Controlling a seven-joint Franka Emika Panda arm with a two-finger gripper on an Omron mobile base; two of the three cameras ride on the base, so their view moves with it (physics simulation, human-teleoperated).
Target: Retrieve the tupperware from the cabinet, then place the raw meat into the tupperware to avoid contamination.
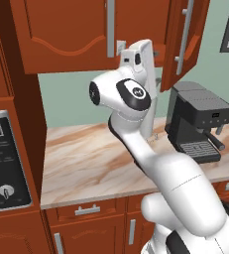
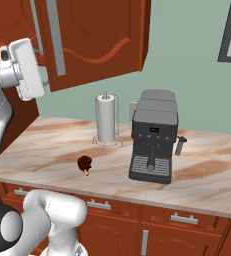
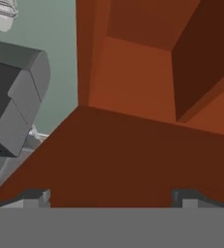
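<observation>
The raw meat (image 2: 84, 163), a small dark drumstick-shaped lump with a tan bone end, lies on the marble counter (image 2: 47, 150) in front of the paper-towel roll. The cabinet (image 1: 66, 30) hangs above the counter, and its right door (image 1: 185, 39) stands swung open. My hand (image 1: 140, 55) is raised to the cabinet's lower edge, by the opened side (image 2: 97, 35). In the hand view my gripper (image 3: 111, 199) is open with nothing between the fingertips, close to brown cabinet panels (image 3: 133, 145). The tupperware is out of view.
A dark grey coffee machine (image 2: 154, 142) stands on the counter right of the white paper-towel roll (image 2: 106, 120). An oven panel (image 1: 2, 158) sits in the tall unit at the left. Drawers with short handles (image 1: 86, 210) run under the counter.
</observation>
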